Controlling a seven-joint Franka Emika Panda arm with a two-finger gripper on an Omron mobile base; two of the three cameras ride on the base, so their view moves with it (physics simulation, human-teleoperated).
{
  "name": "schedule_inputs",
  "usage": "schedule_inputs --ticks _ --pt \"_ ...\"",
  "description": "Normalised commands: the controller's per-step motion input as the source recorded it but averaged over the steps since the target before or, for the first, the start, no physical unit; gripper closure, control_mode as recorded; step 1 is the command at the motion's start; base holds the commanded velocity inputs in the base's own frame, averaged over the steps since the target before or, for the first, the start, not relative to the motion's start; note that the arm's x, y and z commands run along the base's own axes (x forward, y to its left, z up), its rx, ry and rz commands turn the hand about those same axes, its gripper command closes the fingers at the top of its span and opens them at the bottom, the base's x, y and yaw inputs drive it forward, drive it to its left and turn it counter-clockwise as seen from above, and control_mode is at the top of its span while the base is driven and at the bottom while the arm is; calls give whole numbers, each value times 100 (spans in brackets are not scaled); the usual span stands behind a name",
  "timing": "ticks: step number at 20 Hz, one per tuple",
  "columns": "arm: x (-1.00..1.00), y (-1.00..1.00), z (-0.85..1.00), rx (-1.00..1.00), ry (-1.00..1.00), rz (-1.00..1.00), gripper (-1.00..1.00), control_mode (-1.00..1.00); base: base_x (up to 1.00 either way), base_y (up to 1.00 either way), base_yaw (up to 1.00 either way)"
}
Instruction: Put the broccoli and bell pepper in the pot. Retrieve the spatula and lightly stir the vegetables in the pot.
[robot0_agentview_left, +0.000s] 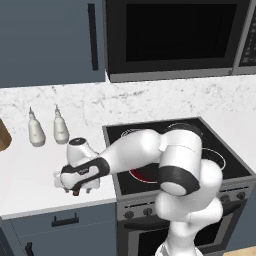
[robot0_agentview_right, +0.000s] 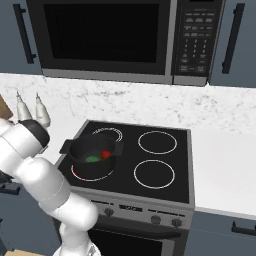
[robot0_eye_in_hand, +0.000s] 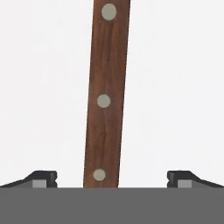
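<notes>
The spatula's reddish-brown wooden handle (robot0_eye_in_hand: 107, 87), with three pale rivets, lies flat on the white counter and runs straight up the hand view. My gripper (robot0_eye_in_hand: 111, 178) is open, one fingertip on each side of the handle with wide gaps, touching nothing. In the left base view the gripper (robot0_agentview_left: 75, 188) points down at the counter left of the stove, and a brown bit of the spatula (robot0_agentview_left: 76, 192) shows under it. The black pot (robot0_agentview_right: 80, 150) sits on the front left burner, holding the green broccoli (robot0_agentview_right: 92, 159) and the red bell pepper (robot0_agentview_right: 105, 154). The spatula's blade is out of view.
Two white squeeze bottles (robot0_agentview_left: 36, 131) (robot0_agentview_left: 60, 128) stand at the back of the counter, behind the gripper. The burner under the pot glows red (robot0_agentview_right: 82, 176). A microwave (robot0_agentview_left: 175, 35) hangs above the black stove top (robot0_agentview_right: 165, 160). A wooden object (robot0_agentview_left: 2, 135) pokes in at the left edge.
</notes>
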Motion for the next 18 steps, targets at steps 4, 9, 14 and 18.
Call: schedule_inputs --ticks 4,9,14,18 --pt "11 0 -25 0 -10 0 -100 -100 0 0 0" --pt "0 0 -30 0 -11 0 -100 -100 0 0 0" --pt "0 -5 -28 0 -4 0 100 -100 0 0 0" --pt "-5 -11 -25 1 5 0 100 -100 0 0 0"
